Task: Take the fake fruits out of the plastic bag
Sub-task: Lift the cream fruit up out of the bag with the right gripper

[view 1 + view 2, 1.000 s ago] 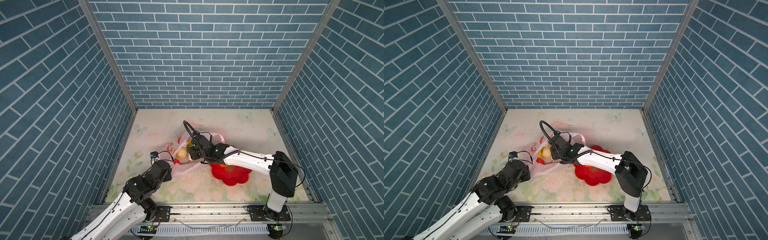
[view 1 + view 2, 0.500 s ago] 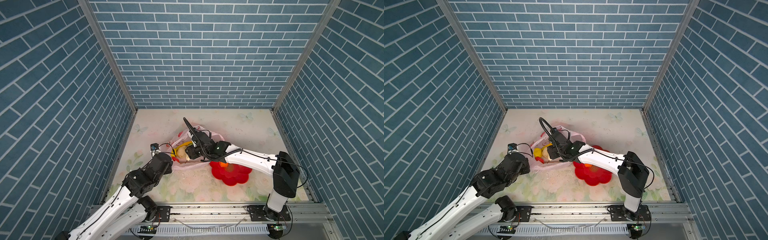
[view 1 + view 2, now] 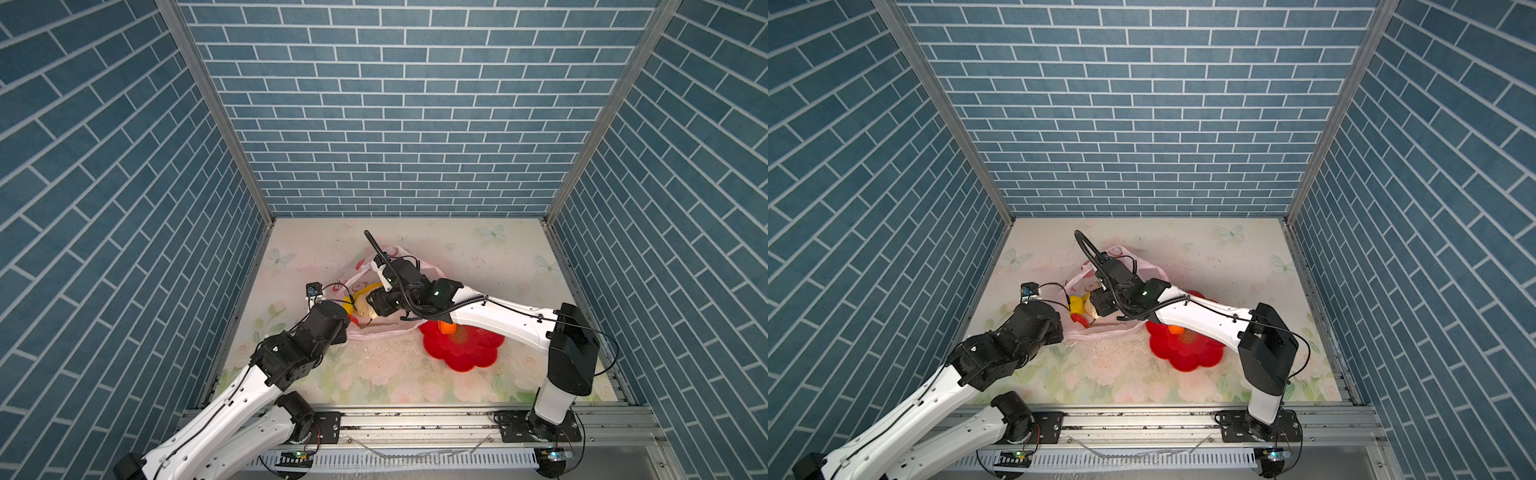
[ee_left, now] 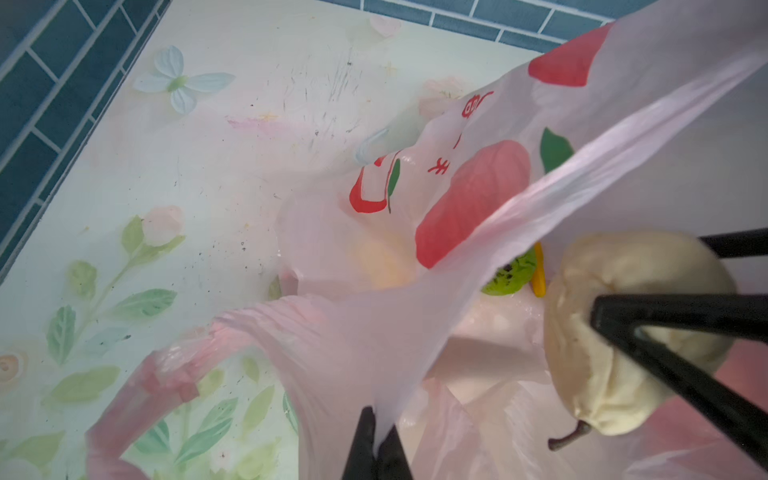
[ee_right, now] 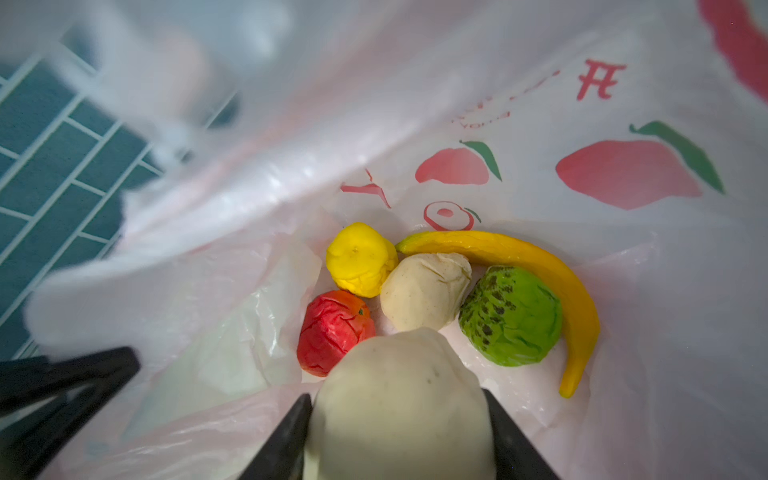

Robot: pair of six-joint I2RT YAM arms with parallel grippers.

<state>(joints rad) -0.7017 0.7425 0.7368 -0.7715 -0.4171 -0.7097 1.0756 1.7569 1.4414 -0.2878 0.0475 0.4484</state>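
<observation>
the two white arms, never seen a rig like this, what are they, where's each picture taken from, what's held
Two robot arms, each ending in a pinching tool. Two pictures look down from overhead; two come from wrist cameras. On the flowered table lie a plastic bag and a red dish holding an orange fruit. The left tool is shut on the bag, holding it open. The right tool, reaching into the bag, grips a cream fruit. Inside lie five more: banana, green fruit, red fruit, yellow fruit, second cream fruit.
</observation>
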